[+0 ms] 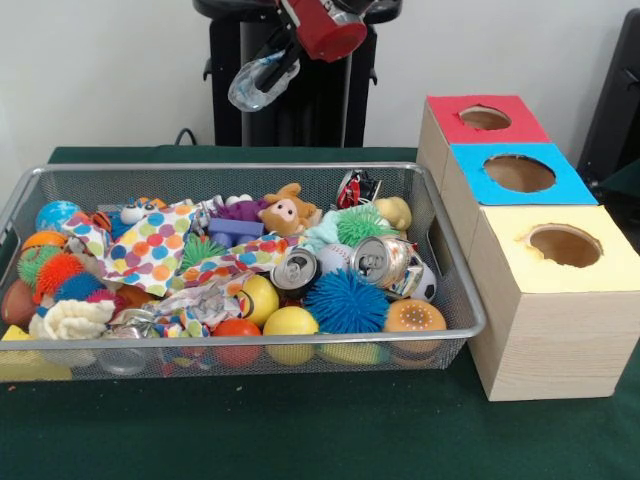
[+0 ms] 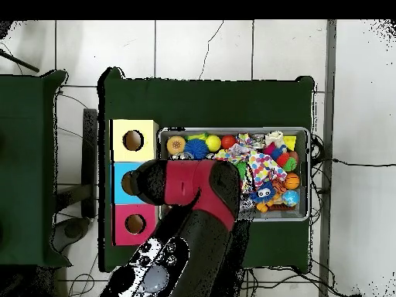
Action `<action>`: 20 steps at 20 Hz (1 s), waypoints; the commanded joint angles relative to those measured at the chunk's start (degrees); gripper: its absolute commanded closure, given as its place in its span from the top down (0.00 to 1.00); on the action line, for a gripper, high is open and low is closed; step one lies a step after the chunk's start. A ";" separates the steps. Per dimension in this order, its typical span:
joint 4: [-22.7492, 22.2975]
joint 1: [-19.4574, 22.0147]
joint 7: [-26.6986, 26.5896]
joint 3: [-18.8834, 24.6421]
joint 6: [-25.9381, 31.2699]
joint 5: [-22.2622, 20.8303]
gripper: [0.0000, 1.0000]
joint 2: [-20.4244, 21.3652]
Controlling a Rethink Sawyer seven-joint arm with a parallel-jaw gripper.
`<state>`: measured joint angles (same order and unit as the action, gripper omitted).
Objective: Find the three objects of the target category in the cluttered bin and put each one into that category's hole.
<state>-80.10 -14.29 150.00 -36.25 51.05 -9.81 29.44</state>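
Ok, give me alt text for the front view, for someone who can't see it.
A wire mesh bin on a green table overflows with balls, crushed cans, plush toys and polka-dot paper. Beside it stand three wooden boxes with round holes, topped red, blue and yellow; the gripper hangs above.

Arm (image 2: 203,197): reaching in from above, red wrist raised high
Gripper (image 1: 262,80): hanging tilted, holding something clear; fingers closed on it

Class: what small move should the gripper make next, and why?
Probably ease sideways toward the boxes, still holding on: the gripper holds a clear crumpled bottle aloft, and it hangs well to the bin's side of the blue box.
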 commanded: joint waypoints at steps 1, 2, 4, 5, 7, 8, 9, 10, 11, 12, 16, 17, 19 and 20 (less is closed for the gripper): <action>-10.16 14.96 -40.82 22.44 0.89 -2.17 0.00 13.81; -11.05 14.95 -39.59 22.45 -0.61 -2.54 0.00 14.09; -11.51 15.72 -37.89 23.67 -0.34 -2.85 0.00 14.51; -11.75 16.22 -37.97 24.46 -0.05 -3.39 0.00 14.91; -11.88 16.90 -37.77 25.64 0.37 -4.60 0.00 15.43; -11.87 17.20 -38.38 26.43 0.76 -5.15 0.00 15.56; -11.64 17.44 -38.90 27.22 1.19 -5.45 0.00 15.60; -10.99 17.37 -38.99 27.68 1.98 -5.83 0.00 15.30; -10.46 17.30 -38.49 28.12 2.64 -5.78 0.00 15.00; -10.02 17.18 -37.95 28.40 2.97 -5.72 0.00 14.70; -9.04 16.31 -35.97 29.24 4.51 -5.05 0.00 14.07; -8.94 16.11 -35.68 29.56 4.53 -4.92 0.00 13.99; -8.94 15.64 -34.31 30.01 4.58 -4.69 0.00 13.82; -8.46 15.43 -33.61 30.30 5.01 -4.60 0.00 13.50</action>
<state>-85.31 1.97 127.38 -15.06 51.01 -12.44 43.67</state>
